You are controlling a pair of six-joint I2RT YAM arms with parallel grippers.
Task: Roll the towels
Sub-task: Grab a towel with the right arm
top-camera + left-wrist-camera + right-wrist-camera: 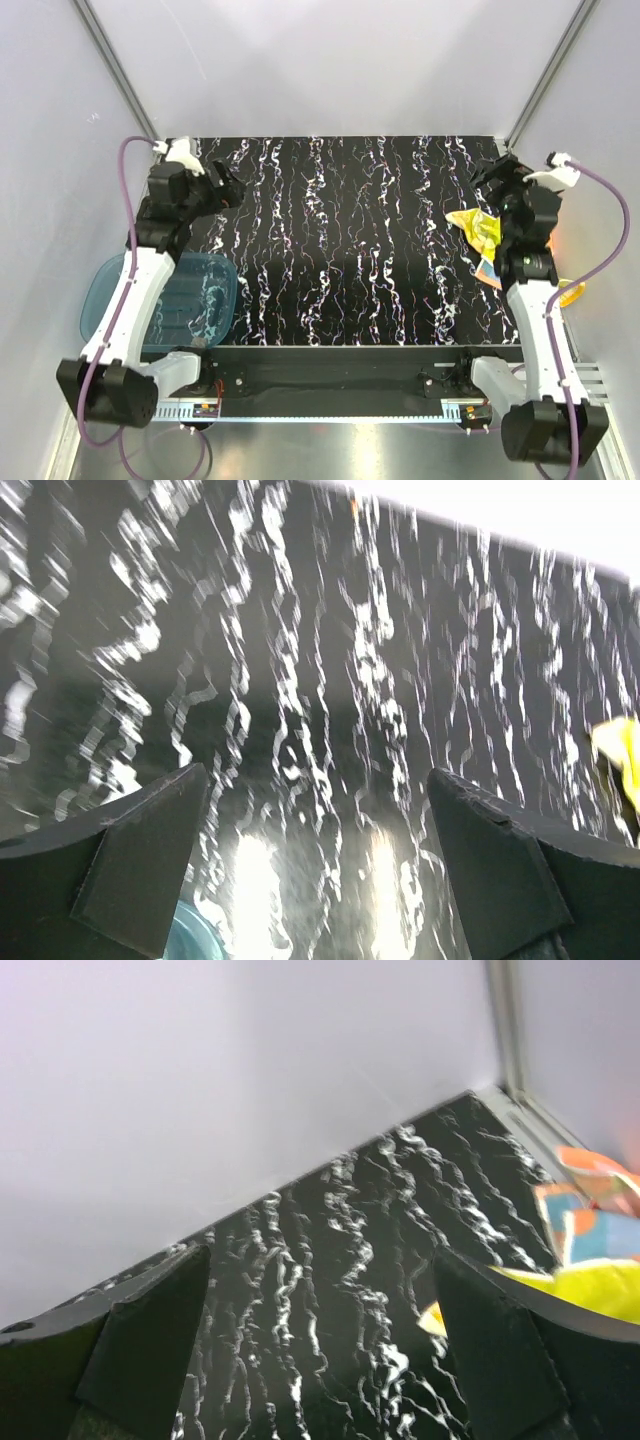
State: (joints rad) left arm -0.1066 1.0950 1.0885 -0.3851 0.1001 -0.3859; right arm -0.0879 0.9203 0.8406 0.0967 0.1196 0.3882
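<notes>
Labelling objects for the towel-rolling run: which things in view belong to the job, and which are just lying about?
Job:
- yellow towel, crumpled, unrolled, far right of the table
- orange towel with light blue patches, right next to it, partly hidden

Lying about:
- translucent blue plastic tray, near left
- small orange object past the right edge, can't identify

Light: bright, even, from above | Glare: white sheen on the glossy black table [250, 880] in the left wrist view — pale walls [330, 60] nearly washed out | Blur: left wrist view smeared, marbling streaked | Focus: overhead view sharp; right wrist view slightly soft
</notes>
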